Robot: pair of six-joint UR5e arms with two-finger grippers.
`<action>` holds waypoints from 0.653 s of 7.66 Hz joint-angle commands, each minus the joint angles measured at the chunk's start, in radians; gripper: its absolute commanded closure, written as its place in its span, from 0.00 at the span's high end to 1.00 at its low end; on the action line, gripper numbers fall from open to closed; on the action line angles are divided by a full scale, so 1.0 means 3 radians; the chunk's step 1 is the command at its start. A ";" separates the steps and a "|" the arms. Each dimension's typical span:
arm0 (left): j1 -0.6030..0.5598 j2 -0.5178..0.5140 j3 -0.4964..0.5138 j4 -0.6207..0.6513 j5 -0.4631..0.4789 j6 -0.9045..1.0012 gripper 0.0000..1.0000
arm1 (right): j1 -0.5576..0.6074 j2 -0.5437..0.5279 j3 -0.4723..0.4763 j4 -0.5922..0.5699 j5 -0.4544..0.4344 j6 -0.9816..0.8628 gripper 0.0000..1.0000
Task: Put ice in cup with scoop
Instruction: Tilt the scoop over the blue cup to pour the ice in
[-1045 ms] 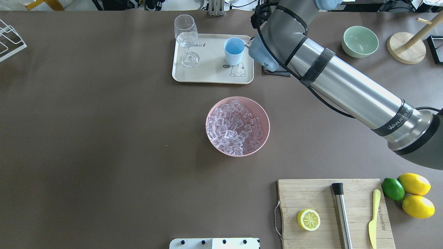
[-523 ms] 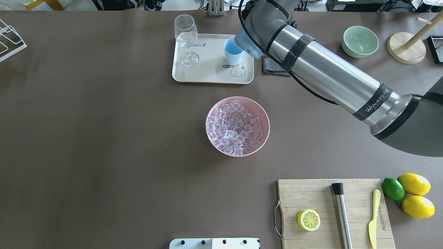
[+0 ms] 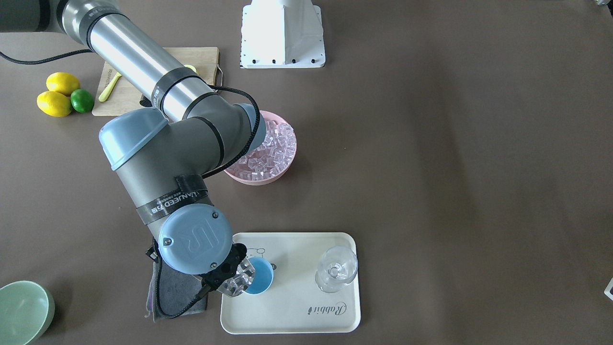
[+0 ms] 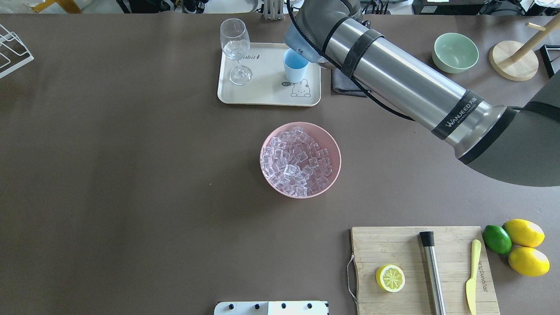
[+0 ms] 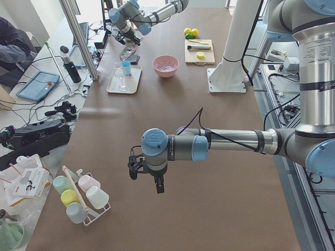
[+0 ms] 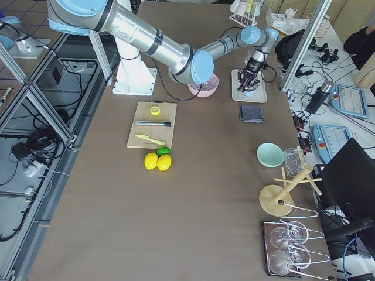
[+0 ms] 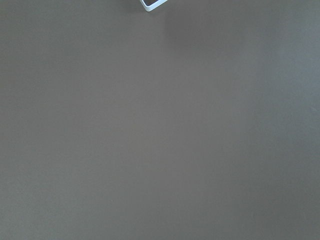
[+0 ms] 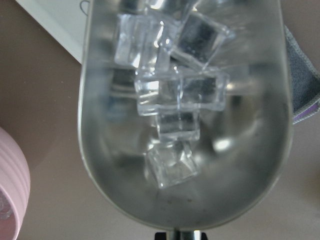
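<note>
- The brown table [image 4: 131,175] carries everything in use.
- The right arm [image 4: 393,83] reaches across the table to the far side, with its wrist above the edge of the tray nearest the grey cloth.
- The left arm [image 5: 220,144] hangs over a bare stretch of table, well apart from the task's things. The left gripper [image 5: 158,186] points downward, and it is wide open. Its wrist camera sees only tabletop.
- The cream tray [image 4: 262,94] lies at the far side of the table and bears the cup and a wine glass [image 4: 236,48], which stand apart from each other.
- The pink bowl [image 4: 334,144] sits mid-table, nearer the robot than the tray, and is heaped with ice [image 4: 295,162].
- The grey cloth [image 4: 343,85] lies flat just beside the tray.
- The scoop [image 3: 235,283] is clamped by its handle in the right gripper [image 3: 224,274], and its open end is at the rim of the cup.
- The light-blue cup [image 3: 261,278] stands upright on the tray, near the edge closest to the cloth.
- Several clear cubes [image 8: 172,162] lie in the scoop's steel trough, bunched along its middle.
</note>
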 commanded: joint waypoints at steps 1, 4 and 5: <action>0.0017 -0.0013 0.0035 -0.0002 0.0029 0.0011 0.98 | -0.0003 0.0157 -0.0129 -0.0283 0.0008 -0.0139 0.00; 0.0017 -0.0013 0.0035 -0.0023 0.0034 0.0022 0.98 | -0.0003 0.0254 -0.0298 -0.0483 0.0003 -0.0221 0.00; 0.0022 -0.0013 0.0035 -0.0094 0.0085 0.0022 0.98 | -0.0003 0.0290 -0.0324 -0.0565 0.0003 -0.0237 0.00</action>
